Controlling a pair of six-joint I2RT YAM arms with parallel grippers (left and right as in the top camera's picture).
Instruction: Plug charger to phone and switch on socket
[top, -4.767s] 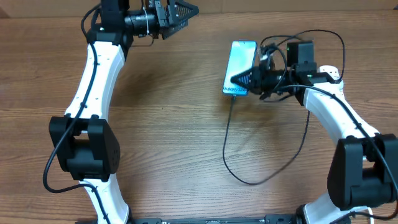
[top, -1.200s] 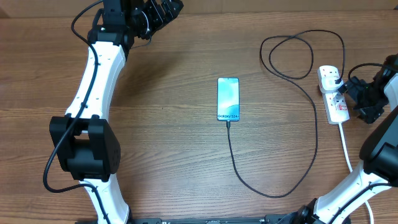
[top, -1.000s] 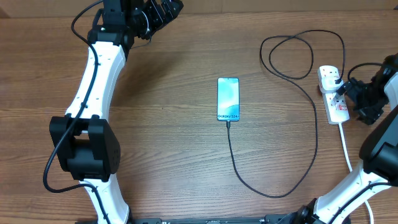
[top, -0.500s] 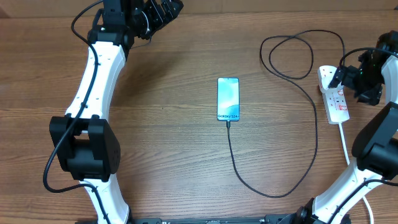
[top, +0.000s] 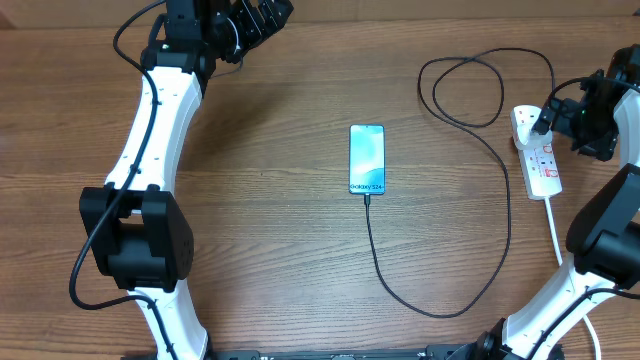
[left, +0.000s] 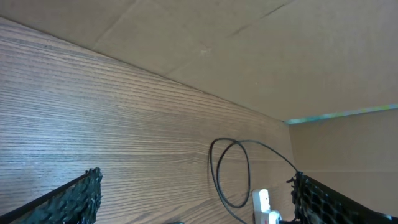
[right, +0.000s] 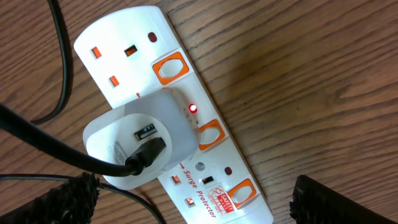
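Observation:
The phone (top: 367, 160) lies face up mid-table, screen lit. The charger (top: 505, 210), a thin black cable, runs from the phone's bottom edge in a wide loop to a white adapter (right: 140, 146) plugged into the middle outlet of the socket (top: 537, 152). In the right wrist view a small red light (right: 193, 108) glows on the socket (right: 124, 43) beside an orange switch (right: 210, 134). My right gripper (top: 552, 120) hovers open just above the socket, touching nothing. My left gripper (top: 262, 17) is open and empty above the table's far side, left of centre.
The socket's thick white cord (top: 556, 235) trails toward the front right, beside the right arm's base. A coil of the black cable (top: 478, 88) lies behind and to the left of the socket. A cardboard wall (left: 249, 56) stands along the table's far edge.
My right gripper has moved from beside the phone to the socket, now over the plugged adapter. The left arm, phone and cable have also moved.

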